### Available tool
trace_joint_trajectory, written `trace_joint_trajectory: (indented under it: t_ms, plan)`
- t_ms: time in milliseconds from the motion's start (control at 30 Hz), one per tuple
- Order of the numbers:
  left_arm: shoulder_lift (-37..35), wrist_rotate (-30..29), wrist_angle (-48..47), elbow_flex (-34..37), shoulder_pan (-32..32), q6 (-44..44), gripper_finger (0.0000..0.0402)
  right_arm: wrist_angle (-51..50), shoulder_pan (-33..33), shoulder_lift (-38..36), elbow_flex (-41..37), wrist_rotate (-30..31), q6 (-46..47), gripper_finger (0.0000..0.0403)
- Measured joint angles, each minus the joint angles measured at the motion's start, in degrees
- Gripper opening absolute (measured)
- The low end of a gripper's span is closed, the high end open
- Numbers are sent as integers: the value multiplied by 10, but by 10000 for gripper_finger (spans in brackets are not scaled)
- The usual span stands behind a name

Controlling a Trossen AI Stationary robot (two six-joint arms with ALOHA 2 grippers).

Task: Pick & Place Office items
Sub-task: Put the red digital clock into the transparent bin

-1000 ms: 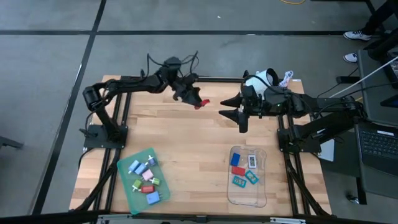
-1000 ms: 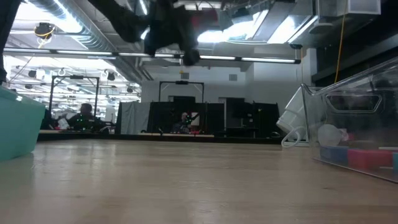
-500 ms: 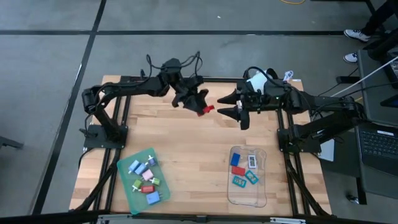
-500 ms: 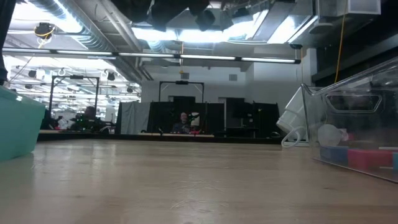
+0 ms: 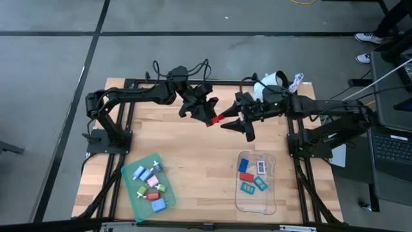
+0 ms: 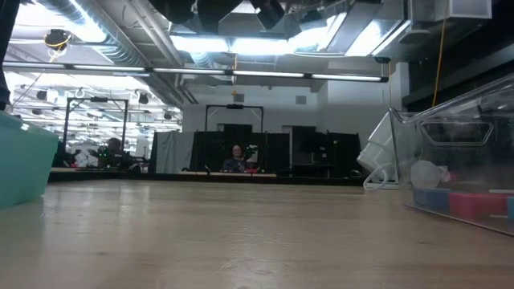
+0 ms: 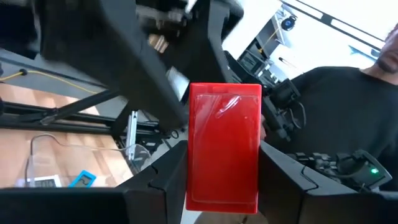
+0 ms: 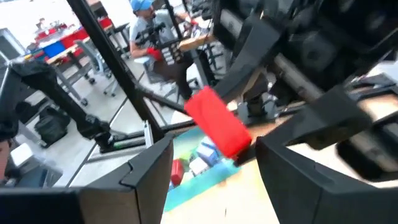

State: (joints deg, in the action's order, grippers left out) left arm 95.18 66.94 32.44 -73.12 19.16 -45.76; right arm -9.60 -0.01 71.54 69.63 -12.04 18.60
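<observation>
High view: left pincer [image 5: 210, 118] is up over the back middle of the wooden surface [image 5: 193, 161], shut on a red piece [image 5: 218, 118] whose free end sticks out toward the right pincer [image 5: 237, 119]. Right pincer sits just beside that end, fingers spread wide, nothing in them. Red piece's long axis runs roughly along the line between the two pincers, so a handover looks likely; right arm is the nearer free one. Green tray [image 5: 137, 193] at the front left holds several small pieces; clear tray [image 5: 267, 205] at the front right holds a few more. White corded device [image 5: 277, 80] sits at the back right.

Low view: surface only, teal tray edge on one side, clear tray wall [image 6: 458, 160] on the other; arms just dark shapes overhead, pincers not readable.

Left wrist view: red piece [image 7: 224, 148] gripped at its lower end between the dark fingers [image 7: 163, 180], standing lengthwise out from them; right arm close behind. No readable writing.

Right wrist view: red piece [image 8: 217, 121] lies ahead between the wide-spread fingers [image 8: 149, 168], not yet touched. No labels legible.
</observation>
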Motion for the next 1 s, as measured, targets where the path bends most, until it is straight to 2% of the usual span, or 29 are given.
trace_joint_trajectory:
  t_ms: [500, 600, 700, 1000]
  plan:
    - [8, -23, 11, 0, -7, 7, 150, 41, 0, 20, 11, -10, -2, 233]
    - [11, -24, 7, 0, -8, 7, 150, 36, 0, 23, 20, -10, -7, 222]
    - [10, -26, 10, 0, -8, 9, 150, 30, 0, 25, 28, -9, -10, 195]
    - [11, -22, 7, 0, -8, 2, 150, 12, -1, 25, 32, -24, -12, 78]
